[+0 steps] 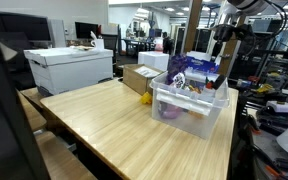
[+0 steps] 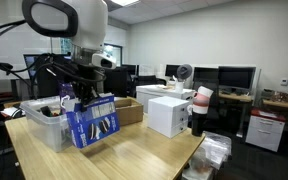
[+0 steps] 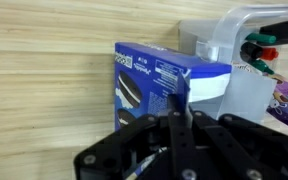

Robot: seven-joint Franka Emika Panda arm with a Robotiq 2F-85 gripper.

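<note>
A blue cookie box [image 2: 92,122] hangs just above the wooden table [image 2: 134,155], with my gripper [image 2: 84,88] shut on its top edge. In the wrist view the thin fingers [image 3: 174,105] pinch the box's upper flap [image 3: 159,75], and the gripper [image 3: 176,97] comes in from the bottom. The box [image 1: 192,68] hangs right beside a clear plastic bin [image 1: 189,108], seen in both exterior views. The bin [image 3: 239,70] holds markers and other small items. In the other exterior view the bin [image 2: 42,122] stands behind the box.
A white carton [image 1: 69,68], an open cardboard box [image 1: 139,78] and a small yellow object [image 1: 146,98] sit at the table's far side. The white carton [image 2: 167,112] stands near a stack of cups [image 2: 199,110]. Desks and monitors fill the background.
</note>
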